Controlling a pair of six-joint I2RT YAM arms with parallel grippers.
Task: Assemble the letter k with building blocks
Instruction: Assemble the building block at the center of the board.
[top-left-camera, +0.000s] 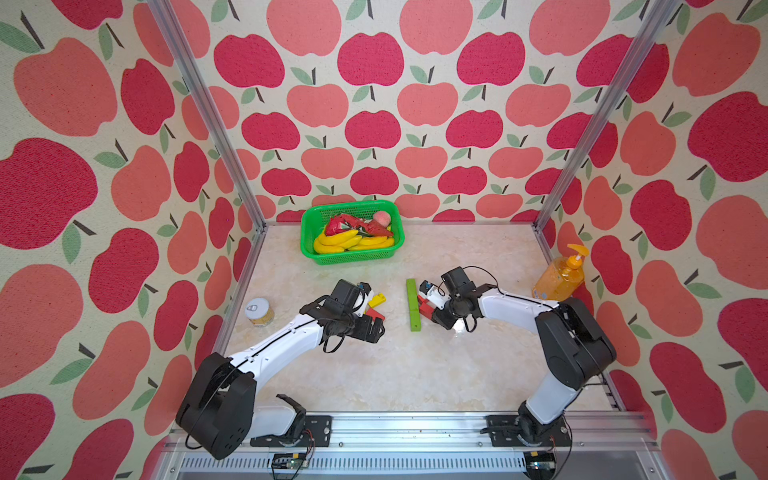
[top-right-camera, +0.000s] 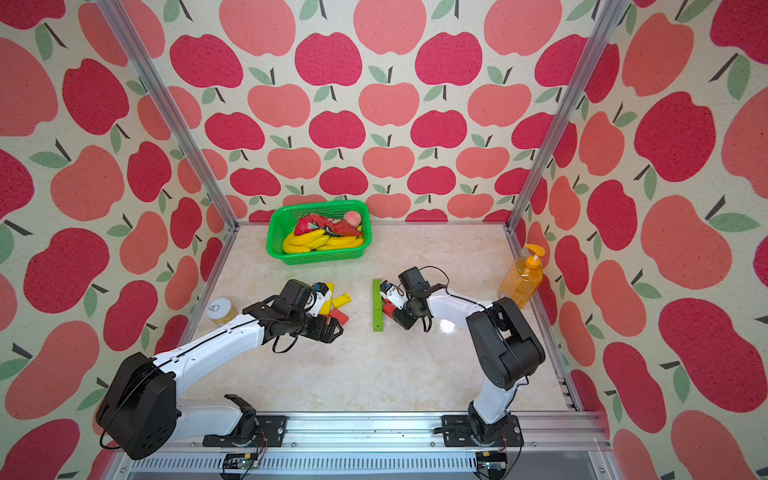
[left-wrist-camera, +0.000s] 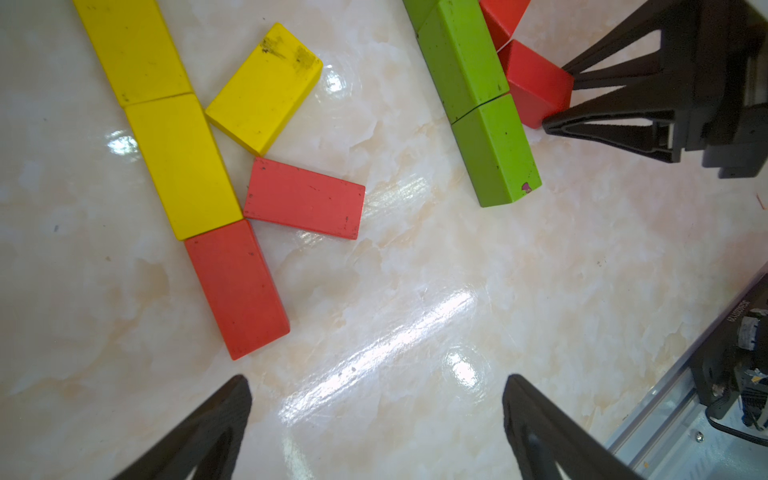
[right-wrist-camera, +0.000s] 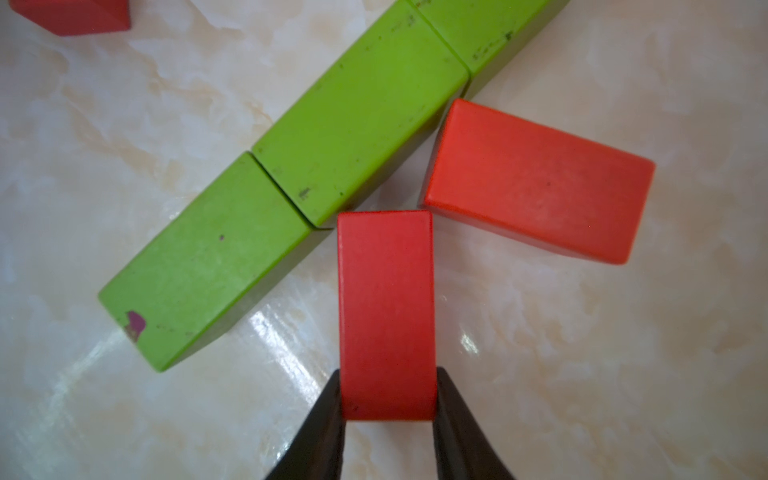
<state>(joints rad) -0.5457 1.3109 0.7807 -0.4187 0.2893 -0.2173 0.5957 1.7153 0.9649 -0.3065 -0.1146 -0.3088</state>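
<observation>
Right wrist: end effector (right-wrist-camera: 388, 374) on brick (right-wrist-camera: 386, 311)

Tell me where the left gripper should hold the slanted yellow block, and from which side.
Hold the slanted yellow block across its two long sides, toward the end far from the yellow row, coming straight down with the open left gripper turned to its slant. It lies flat, and only one corner nears the row, so both long sides look free there.

Basket (top-left-camera: 353, 257) behind blocks (top-left-camera: 412, 305); can (top-left-camera: 259, 311) left, bottle (top-left-camera: 559, 278) right.
</observation>
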